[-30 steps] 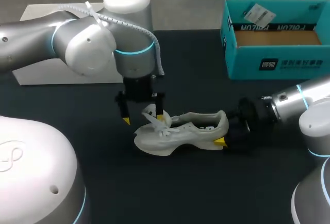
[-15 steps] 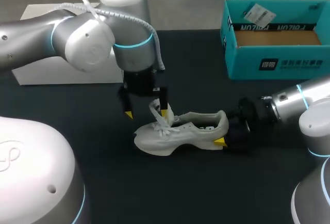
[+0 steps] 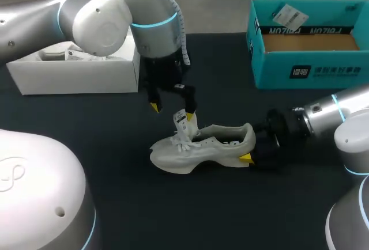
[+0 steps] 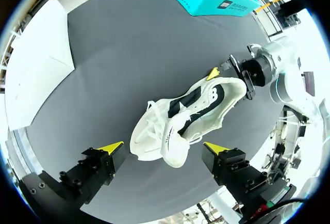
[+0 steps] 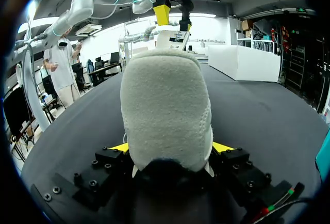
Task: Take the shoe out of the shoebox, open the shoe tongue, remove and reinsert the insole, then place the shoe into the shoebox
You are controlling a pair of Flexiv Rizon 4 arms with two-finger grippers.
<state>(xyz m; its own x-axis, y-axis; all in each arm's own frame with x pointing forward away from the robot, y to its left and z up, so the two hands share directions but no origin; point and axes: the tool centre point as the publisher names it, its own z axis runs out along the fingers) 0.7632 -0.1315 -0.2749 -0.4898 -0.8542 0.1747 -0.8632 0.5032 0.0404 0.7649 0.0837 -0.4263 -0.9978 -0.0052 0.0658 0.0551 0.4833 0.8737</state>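
The pale grey shoe [image 3: 202,146] lies on its sole on the black table, toe to the left, with its tongue [image 3: 184,124] standing up. My left gripper [image 3: 172,110] hangs open just above the tongue and touches nothing. In the left wrist view the shoe [image 4: 201,102] lies under and ahead of that gripper [image 4: 162,149], its tongue end between the spread fingers. My right gripper [image 3: 253,152] is shut on the shoe's heel. In the right wrist view the heel [image 5: 165,105] fills the space between that gripper's [image 5: 171,147] fingers, and the left gripper [image 5: 172,7] shows beyond the shoe.
The open teal shoebox [image 3: 323,71] stands at the back right, with a paper tag inside. A white box [image 3: 75,77] sits at the back left, partly behind my left arm. Bare black table lies in front of the shoe.
My left gripper has risen from the tongue and shifted back and to the right, opening fully. The tongue now stands more upright. The right arm and the shoe's heel have stayed put.
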